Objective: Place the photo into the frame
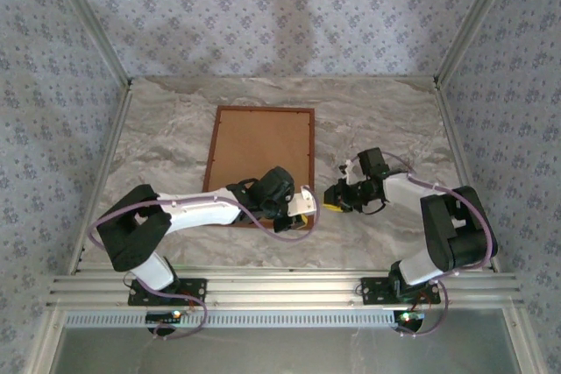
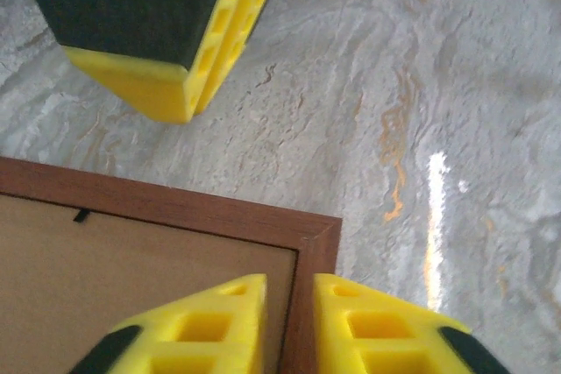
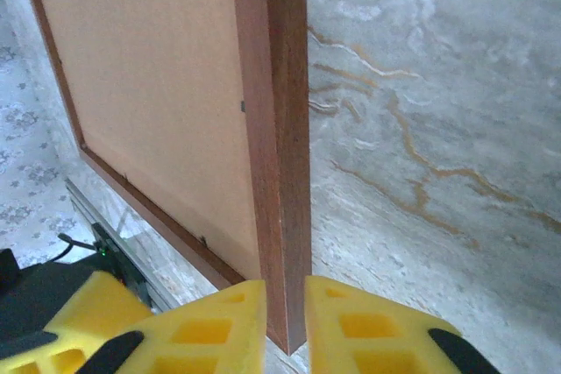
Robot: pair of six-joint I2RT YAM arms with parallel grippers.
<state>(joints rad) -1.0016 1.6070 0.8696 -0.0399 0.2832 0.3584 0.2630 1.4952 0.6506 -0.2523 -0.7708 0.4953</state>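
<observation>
As it lies flat and back-up on the table (image 1: 377, 129), left of centre, the frame (image 1: 265, 109) is seen with its brown backing (image 1: 261, 151) uppermost. Its long axis is laid near to far, with the far end leaning slightly right, so that the short sides face the arms and the far wall.

The near right corner of the frame is met by the left gripper (image 1: 305, 201), which is reached across from the left. In the left wrist view, the right rail is seen running into the gap of that gripper (image 2: 291, 291), with one finger over the backing and the other over the table. The jaws are parted about as wide as the rail. Whether the rail is pinched cannot be told.

The right gripper (image 1: 336, 197) is pointed left, just right of the same corner and apart from it, over bare table. From its own wrist view, the corner is lined up beyond its fingertips (image 3: 287, 291). Its jaws are held only a narrow gap apart, and nothing is held in them.
</observation>
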